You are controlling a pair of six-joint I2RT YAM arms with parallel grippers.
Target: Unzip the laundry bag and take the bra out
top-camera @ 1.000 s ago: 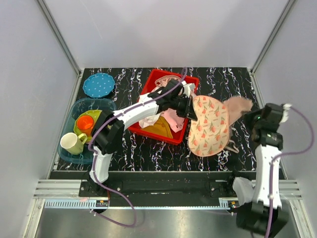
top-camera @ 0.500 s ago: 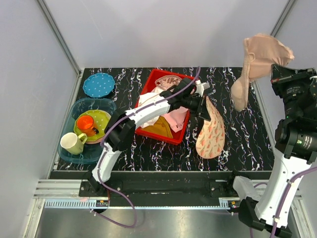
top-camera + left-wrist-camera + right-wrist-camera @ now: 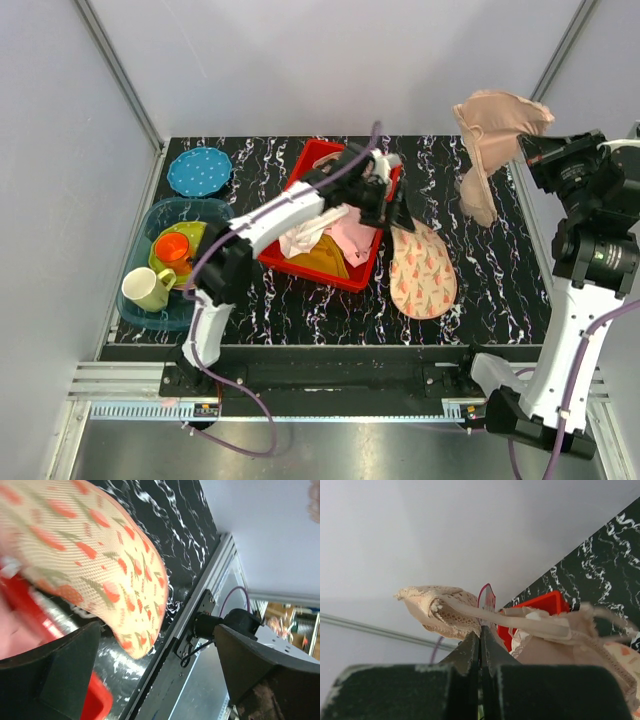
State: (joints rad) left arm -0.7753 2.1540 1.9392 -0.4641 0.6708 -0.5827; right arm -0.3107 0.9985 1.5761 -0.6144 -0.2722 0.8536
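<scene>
Left pincer (image 3: 392, 205) gapes wide, empty, over the red plastic bin (image 3: 320, 262). The laundry bag (image 3: 422, 268), a flat oval of flower-print mesh, lies limp on the marbled tabletop (image 3: 250, 290). The soft, lacy beige bra (image 3: 495, 125) hangs aloft, its strap pinched in the right pincer (image 3: 481, 630); removal looks done.

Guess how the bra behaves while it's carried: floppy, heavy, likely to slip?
Probably floppy: the bra hangs in folds from the right fingers. Likely light, since a thin pinch holds it aloft. Might slip or swing, as only an edge is clamped.
</scene>
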